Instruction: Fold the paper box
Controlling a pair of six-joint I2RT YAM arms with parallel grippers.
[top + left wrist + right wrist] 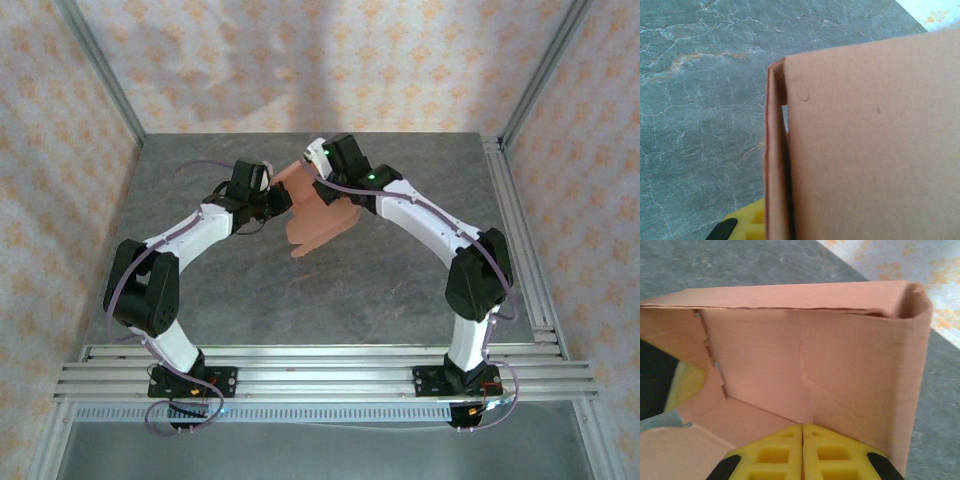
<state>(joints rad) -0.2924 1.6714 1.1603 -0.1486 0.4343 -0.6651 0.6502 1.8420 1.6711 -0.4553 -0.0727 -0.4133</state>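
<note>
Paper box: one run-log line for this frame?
paper box: part-folded, between both grippers | left gripper: shut on paper box | right gripper: shut, grip unclear

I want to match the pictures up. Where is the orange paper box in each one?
Top camera: the paper box is in the middle, a little above centre.
Left wrist camera: the paper box covers the right side, very close.
Right wrist camera: the paper box spans the middle, its inside facing us.
Shared landmark: the grey marbled table behind it.
</note>
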